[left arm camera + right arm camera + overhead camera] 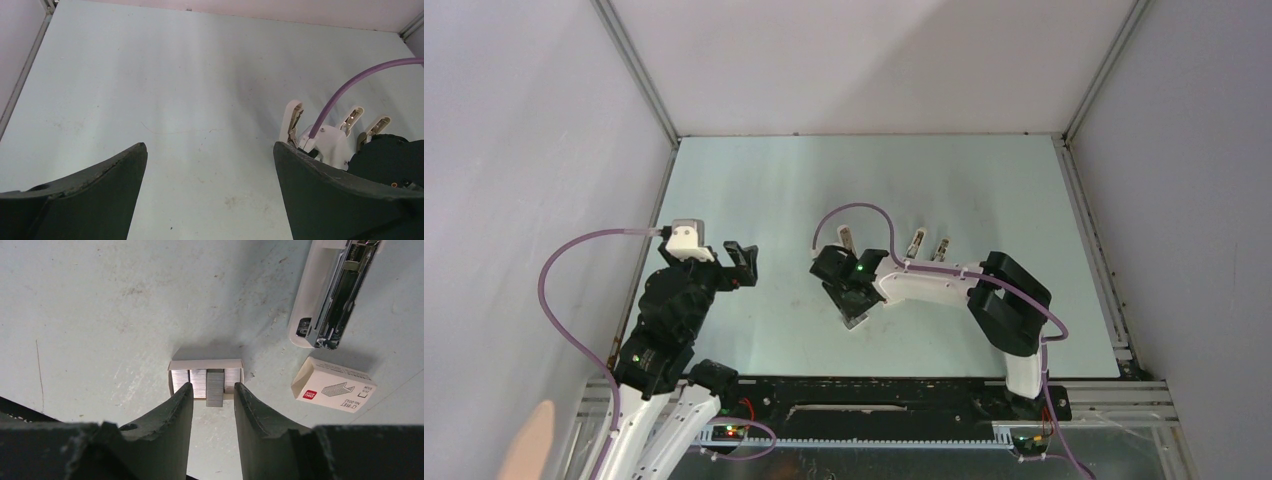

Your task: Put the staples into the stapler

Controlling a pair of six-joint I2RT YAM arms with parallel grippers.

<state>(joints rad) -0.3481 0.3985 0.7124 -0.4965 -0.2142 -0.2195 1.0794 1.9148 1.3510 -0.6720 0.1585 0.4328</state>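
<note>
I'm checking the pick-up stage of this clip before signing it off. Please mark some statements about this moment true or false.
1. The right gripper has a finger on each side of one staple strip that juts out from the others in the tray. True.
2. The left gripper holds the stapler. False: its jaws stand wide open and empty, off to the left, over bare table.
3. The stapler lies with its metal channel exposed. True.
4. The printed box sits on top of the stapler. False: it lies flat on the table beside the stapler's end, apart from it.
5. The right gripper is clamped shut on the printed box. False: the box lies untouched to one side of its fingers.
</note>
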